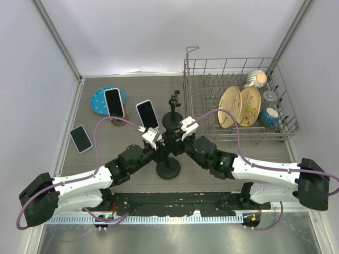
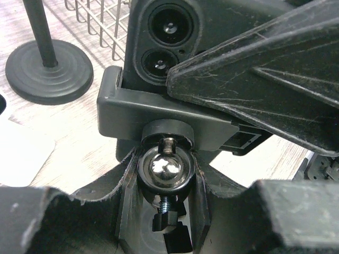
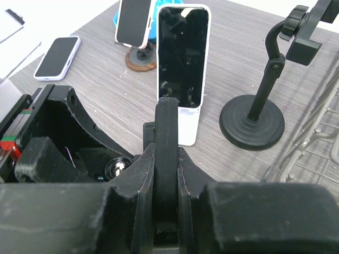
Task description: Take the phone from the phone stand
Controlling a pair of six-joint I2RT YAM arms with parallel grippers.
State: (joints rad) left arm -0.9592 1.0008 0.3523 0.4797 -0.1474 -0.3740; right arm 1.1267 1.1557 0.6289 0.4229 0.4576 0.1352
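The black phone [image 2: 164, 37] sits in the clamp [image 2: 159, 114] of the black phone stand [image 1: 168, 169] at the table's middle, its camera lenses facing the left wrist view. My left gripper [image 2: 165, 174] is shut on the stand's ball joint [image 2: 164, 165] just under the clamp. My right gripper [image 3: 167, 159] is shut on the phone's thin edge [image 3: 168, 114], one finger on each face. In the top view both grippers, left [image 1: 157, 142] and right [image 1: 179, 133], meet above the stand and hide the phone.
A white-cased phone [image 1: 147, 114] stands on a white stand just behind. Another phone [image 1: 114, 102] leans by a blue plate [image 1: 98, 100], and a third lies flat [image 1: 80, 138]. An empty black stand [image 1: 175, 106] and a wire dish rack [image 1: 238, 127] are to the right.
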